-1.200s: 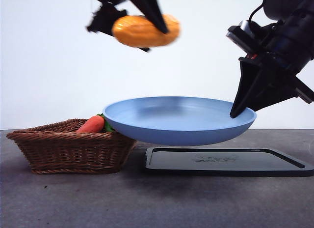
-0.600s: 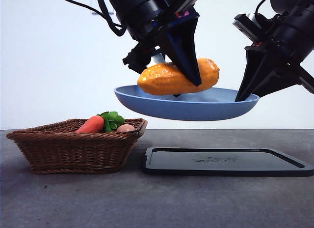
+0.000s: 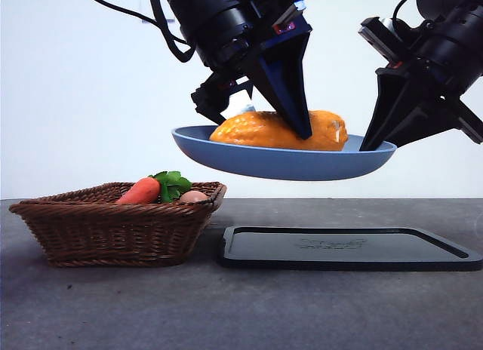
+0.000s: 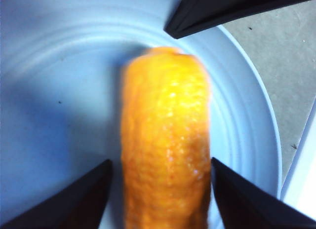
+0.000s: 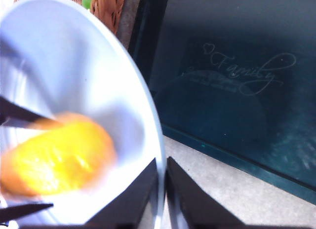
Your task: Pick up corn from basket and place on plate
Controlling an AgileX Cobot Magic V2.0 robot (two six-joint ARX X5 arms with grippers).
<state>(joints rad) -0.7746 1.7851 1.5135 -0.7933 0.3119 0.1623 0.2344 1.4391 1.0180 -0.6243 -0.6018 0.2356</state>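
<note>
Here the corn (image 3: pixel 281 131) lies in the light-blue plate (image 3: pixel 287 163), held in mid-air above the worktop (image 3: pixel 226 305) and black tray (image 3: pixel 347 248). The left tool (image 4: pixel 160 177) has its jaws apart, one either side of the cob. The right tool (image 5: pixel 162 189) pinches the plate's rim at 3 o'clock. Only the front view shows the basket (image 3: pixel 113 225) fully, holding a carrot (image 3: pixel 140 191); only the right wrist view shows the tray's "Family" lettering.

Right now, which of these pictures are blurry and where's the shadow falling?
Right wrist view: the corn is smeared by blur. Left wrist view: corn soft-edged, a shadow across the plate. Front view: sharp, arms dark against the bright wall, soft shadow beneath the basket.
</note>
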